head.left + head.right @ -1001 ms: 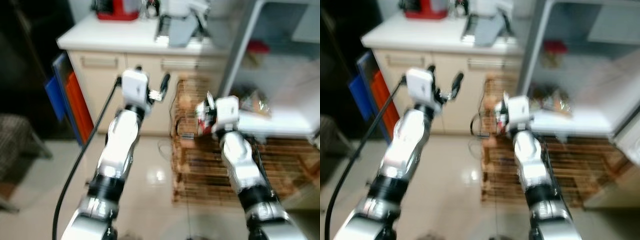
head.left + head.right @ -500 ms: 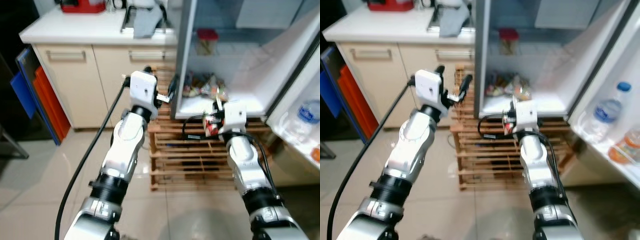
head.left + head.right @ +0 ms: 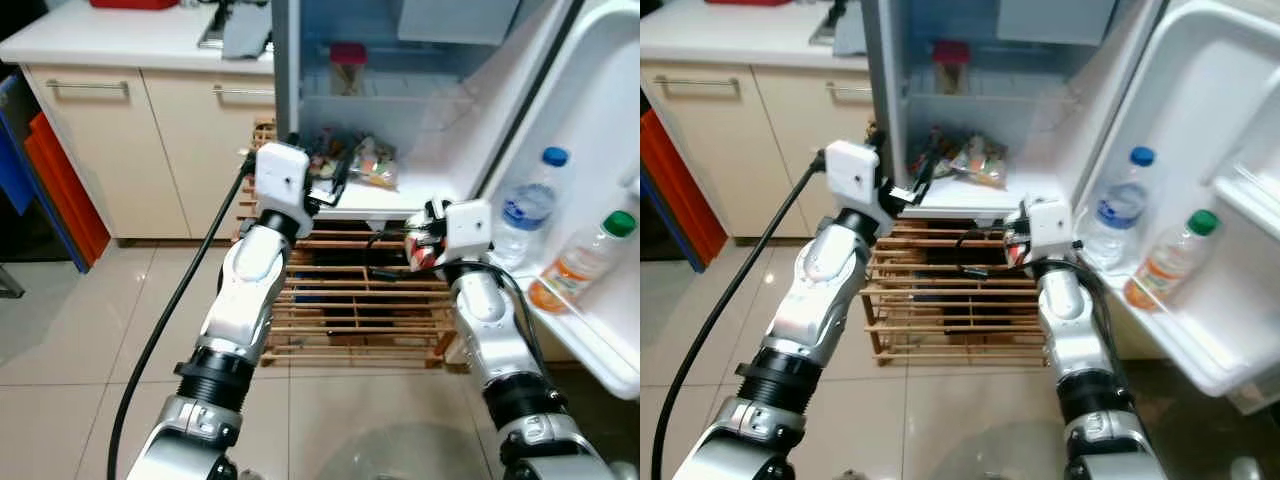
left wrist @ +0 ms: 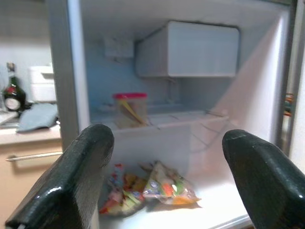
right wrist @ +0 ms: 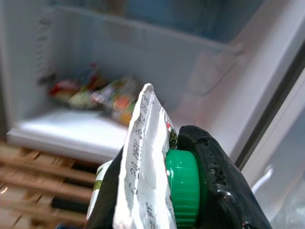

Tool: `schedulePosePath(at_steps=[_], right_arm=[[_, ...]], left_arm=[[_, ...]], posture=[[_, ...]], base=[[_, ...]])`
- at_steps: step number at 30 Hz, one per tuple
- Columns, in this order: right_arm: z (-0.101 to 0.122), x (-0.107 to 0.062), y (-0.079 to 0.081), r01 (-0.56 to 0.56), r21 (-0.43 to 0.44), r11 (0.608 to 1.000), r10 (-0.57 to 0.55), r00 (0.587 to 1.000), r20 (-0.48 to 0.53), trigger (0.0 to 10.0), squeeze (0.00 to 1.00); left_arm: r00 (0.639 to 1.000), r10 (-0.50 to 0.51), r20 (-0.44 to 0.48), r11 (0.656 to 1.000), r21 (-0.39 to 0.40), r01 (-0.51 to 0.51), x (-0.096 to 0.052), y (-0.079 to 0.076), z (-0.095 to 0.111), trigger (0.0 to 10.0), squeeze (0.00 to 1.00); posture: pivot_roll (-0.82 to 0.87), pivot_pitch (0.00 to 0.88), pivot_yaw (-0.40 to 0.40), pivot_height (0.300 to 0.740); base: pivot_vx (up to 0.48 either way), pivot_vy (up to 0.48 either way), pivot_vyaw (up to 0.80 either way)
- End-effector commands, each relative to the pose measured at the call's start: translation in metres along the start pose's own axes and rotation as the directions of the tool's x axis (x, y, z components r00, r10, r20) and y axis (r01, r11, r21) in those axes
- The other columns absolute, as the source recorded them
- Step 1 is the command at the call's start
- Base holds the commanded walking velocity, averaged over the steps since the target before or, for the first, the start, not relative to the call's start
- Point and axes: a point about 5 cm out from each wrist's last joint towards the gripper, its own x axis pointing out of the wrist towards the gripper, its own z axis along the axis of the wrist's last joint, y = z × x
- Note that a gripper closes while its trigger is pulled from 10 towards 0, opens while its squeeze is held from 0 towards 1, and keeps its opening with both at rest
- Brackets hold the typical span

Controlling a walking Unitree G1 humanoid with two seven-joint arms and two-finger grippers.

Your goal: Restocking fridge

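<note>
The fridge [image 3: 400,205] stands open in front of me, with snack bags [image 3: 352,160] on its lower shelf and a red-lidded jar [image 3: 347,62] on the shelf above. My right gripper [image 3: 420,242] is shut on a silvery pouch [image 5: 142,143] with a green screw cap [image 5: 183,183], just before the front edge of the lower shelf. My left gripper [image 3: 325,172] is open and holds nothing, raised at the left side of the fridge opening; its wrist view looks in at the jar [image 4: 129,109] and the bags [image 4: 159,187].
The fridge door [image 3: 600,120] stands open at the right, holding a blue-capped water bottle [image 3: 525,205] and a green-capped orange bottle [image 3: 580,262]. A wooden pallet [image 3: 350,305] lies under the fridge. Cream cabinets [image 3: 130,120] stand at the left. A black cable [image 3: 175,305] trails from the left wrist.
The camera has swung right, from the cabinets to the open fridge, and the blur has gone. Both arms have moved and the right gripper still holds the pouch.
</note>
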Motion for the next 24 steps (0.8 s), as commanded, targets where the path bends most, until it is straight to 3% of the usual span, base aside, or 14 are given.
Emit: schedulePosePath(at_steps=[1, 4, 6, 14, 19, 24], right_arm=[[-0.006, -0.004, -0.008, 0.029, -0.020, 0.999, -0.030, 0.999, -0.039, 0.0, 0.00], [-0.013, -0.007, -0.012, 0.048, -0.018, 0.999, -0.049, 0.996, -0.081, 0.0, 0.00], [-0.025, -0.011, -0.022, 0.099, -0.032, 0.995, -0.102, 0.983, -0.153, 0.0, 0.00], [-0.030, -0.015, -0.057, 0.210, -0.155, 0.965, -0.236, 0.956, -0.176, 0.0, 0.00], [-0.028, -0.015, -0.064, 0.229, -0.217, 0.949, -0.265, 0.951, -0.158, 0.0, 0.00], [-0.023, -0.012, -0.060, 0.220, -0.200, 0.955, -0.249, 0.960, -0.132, 0.0, 0.00]], left_arm=[[1.000, -0.010, 0.029, 1.000, -0.010, 0.010, 0.003, -0.004, 0.006, 10.0, 0.00], [1.000, -0.008, 0.028, 1.000, -0.013, 0.009, 0.003, -0.005, 0.006, 10.0, 0.00], [1.000, -0.011, 0.025, 1.000, -0.015, 0.011, 0.002, -0.007, 0.005, 10.0, 0.00], [1.000, -0.007, 0.025, 1.000, -0.018, 0.007, 0.002, -0.006, 0.004, 10.0, 0.00], [1.000, -0.003, 0.025, 1.000, -0.018, 0.003, 0.002, -0.007, 0.004, 10.0, 0.00], [1.000, -0.001, 0.022, 1.000, -0.018, 0.001, 0.001, -0.007, 0.004, 10.0, 0.00]], posture=[[-0.05, 0.000, -0.001, 0.740], [-0.06, 0.000, -0.003, 0.740], [-0.06, 0.000, -0.005, 0.740], [-0.07, 0.000, -0.009, 0.740], [-0.07, 0.000, -0.013, 0.740], [-0.07, 0.000, -0.015, 0.740]], base=[[0.000, 0.000, 0.00], [0.000, 0.000, 0.00], [0.000, 0.000, 0.00], [0.000, 0.000, 0.00], [0.000, 0.000, 0.00], [0.000, 0.000, 0.00]])
